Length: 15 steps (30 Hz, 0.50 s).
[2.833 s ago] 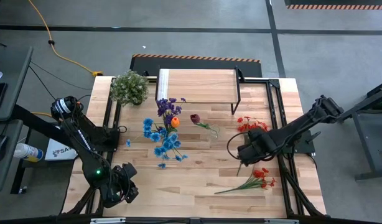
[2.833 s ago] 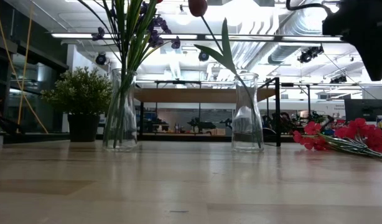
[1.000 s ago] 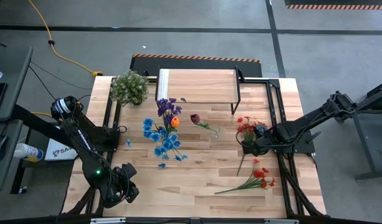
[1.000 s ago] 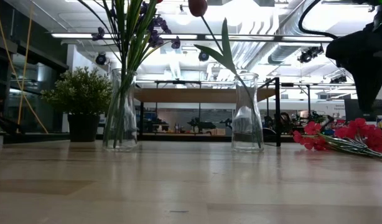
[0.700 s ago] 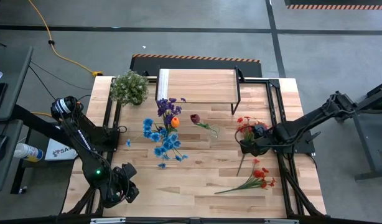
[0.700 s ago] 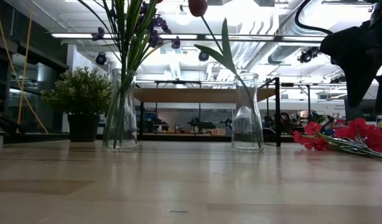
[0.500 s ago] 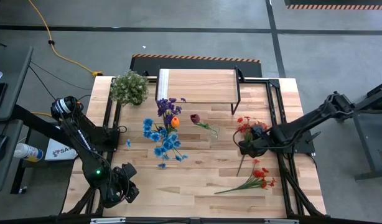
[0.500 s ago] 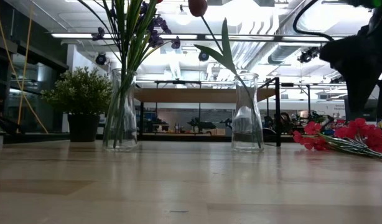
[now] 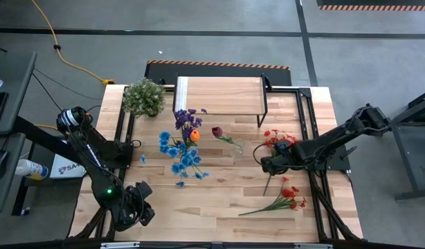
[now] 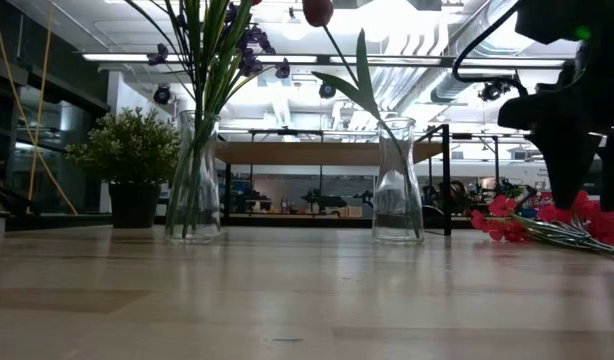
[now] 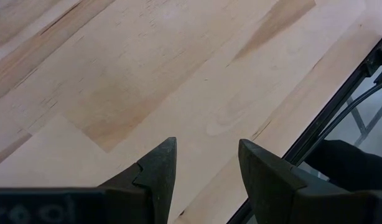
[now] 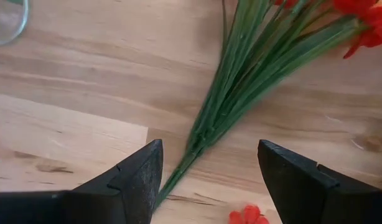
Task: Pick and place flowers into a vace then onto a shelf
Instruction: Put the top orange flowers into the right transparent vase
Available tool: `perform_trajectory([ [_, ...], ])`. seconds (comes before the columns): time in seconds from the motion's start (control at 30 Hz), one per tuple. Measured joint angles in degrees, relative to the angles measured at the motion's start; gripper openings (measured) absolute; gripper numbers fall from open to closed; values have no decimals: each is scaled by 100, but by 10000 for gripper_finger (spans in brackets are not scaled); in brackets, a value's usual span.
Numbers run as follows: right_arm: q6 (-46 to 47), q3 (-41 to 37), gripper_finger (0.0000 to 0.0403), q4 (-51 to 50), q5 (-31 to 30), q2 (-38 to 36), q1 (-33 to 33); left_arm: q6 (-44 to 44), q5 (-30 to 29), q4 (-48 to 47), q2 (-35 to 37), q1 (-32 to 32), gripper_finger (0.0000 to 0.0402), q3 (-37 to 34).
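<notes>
Right gripper poised over loose red flowers; two glass vases already hold stems.

The left gripper point(image 9: 138, 207) waits at the near-left corner of the wood-plank tabletop point(image 9: 219, 197), its fingers point(image 11: 155, 171) parted with nothing between them. A bushy pale-green potted plant point(image 9: 144, 97) stands at the back left. Beside it a clear glass vase point(image 10: 194, 177) holds blue, purple and orange artificial flowers point(image 9: 182, 145), and a second clear glass vase point(image 10: 397, 182) holds a dark maroon bloom point(image 9: 216, 131). Behind them sits the low light-wood shelf with thin black legs point(image 9: 218, 95). The right gripper point(image 9: 269, 164) hovers with fingers spread wide just above the green stems of a red-flowered bunch point(image 12: 241, 93) lying flat; another red bunch point(image 9: 285, 199) lies nearer the front.
</notes>
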<state>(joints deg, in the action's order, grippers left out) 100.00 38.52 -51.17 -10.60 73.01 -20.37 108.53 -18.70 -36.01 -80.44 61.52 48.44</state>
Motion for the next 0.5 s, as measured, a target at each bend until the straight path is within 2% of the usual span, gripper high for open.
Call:
perform_trajectory([
  [0.5, -8, 0, 252, -142, -18, 55, 164, -22, 0, -6, 0, 1, 207, 1],
])
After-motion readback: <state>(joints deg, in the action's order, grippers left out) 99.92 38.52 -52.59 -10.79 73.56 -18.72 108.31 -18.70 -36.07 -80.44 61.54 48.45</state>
